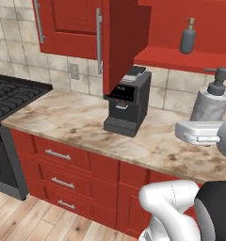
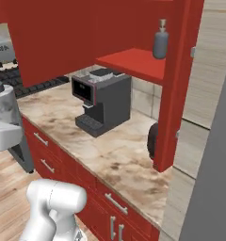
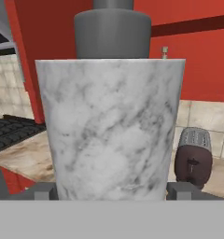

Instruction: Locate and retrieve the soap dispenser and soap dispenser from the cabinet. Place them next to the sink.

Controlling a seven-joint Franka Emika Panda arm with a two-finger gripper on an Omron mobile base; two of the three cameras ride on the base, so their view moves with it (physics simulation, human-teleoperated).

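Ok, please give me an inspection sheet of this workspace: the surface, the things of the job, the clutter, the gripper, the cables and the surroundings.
Surface: marble counter, stained brown in patches.
Job's things: marbled soap dispenser held in the gripper above the counter; dark grey soap dispenser upright on the red shelf of the open cabinet.
Clutter: coffee machine; dark toaster.
Gripper: gripper shut on the marbled soap dispenser.
Cables: nothing seen.
Surroundings: black stove, tiled wall, red drawers, wood floor.

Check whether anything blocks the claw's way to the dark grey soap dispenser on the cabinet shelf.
Nothing stands on the red shelf before the dark grey soap dispenser, and the cabinet door hangs open aside. But the claw is shut on the marbled soap dispenser, so it is occupied.
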